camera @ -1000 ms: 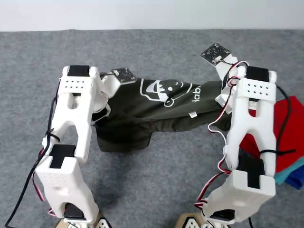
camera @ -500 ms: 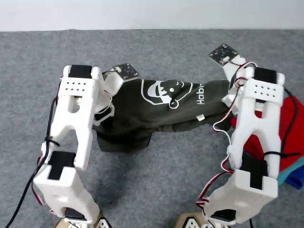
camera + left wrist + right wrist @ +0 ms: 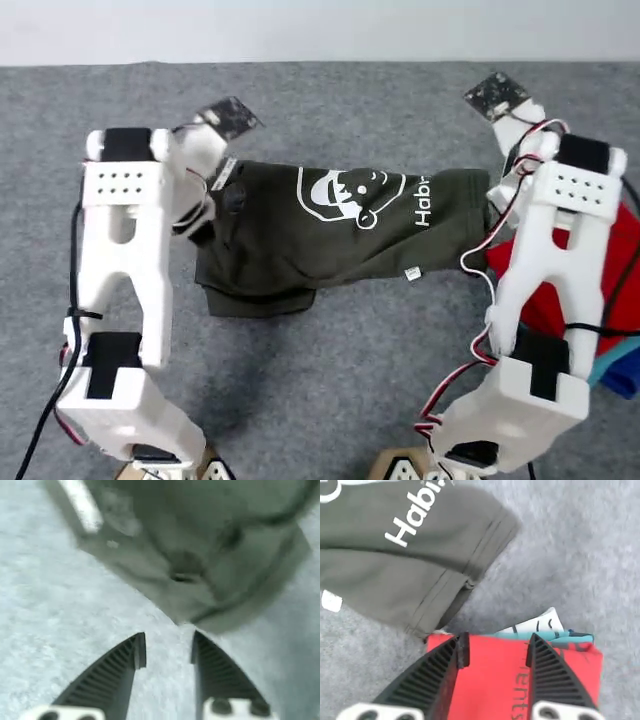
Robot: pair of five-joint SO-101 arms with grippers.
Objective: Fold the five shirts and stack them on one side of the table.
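Observation:
A dark olive shirt [image 3: 330, 235] with a white print lies partly folded on the grey table [image 3: 350, 400]. My left gripper [image 3: 167, 650] is open with nothing between its fingers, just off the olive shirt [image 3: 200, 555]. In the high view it sits at the shirt's left edge [image 3: 212, 200]. My right gripper [image 3: 496, 650] is open above a folded red shirt [image 3: 510, 680], beside the olive shirt's [image 3: 420, 545] right end. The red shirt [image 3: 615, 255] tops a stack at the table's right side, partly hidden by the right arm [image 3: 560, 230].
Under the red shirt, edges of a teal shirt [image 3: 572, 637] and a white printed one [image 3: 537, 625] stick out. Teal and blue cloth [image 3: 615, 370] shows at the stack's near side. Bare grey carpet lies in front of and behind the olive shirt.
The olive shirt still lies in about the same place on the table. The left arm has swung left and the right arm has shifted right, both away from the shirt.

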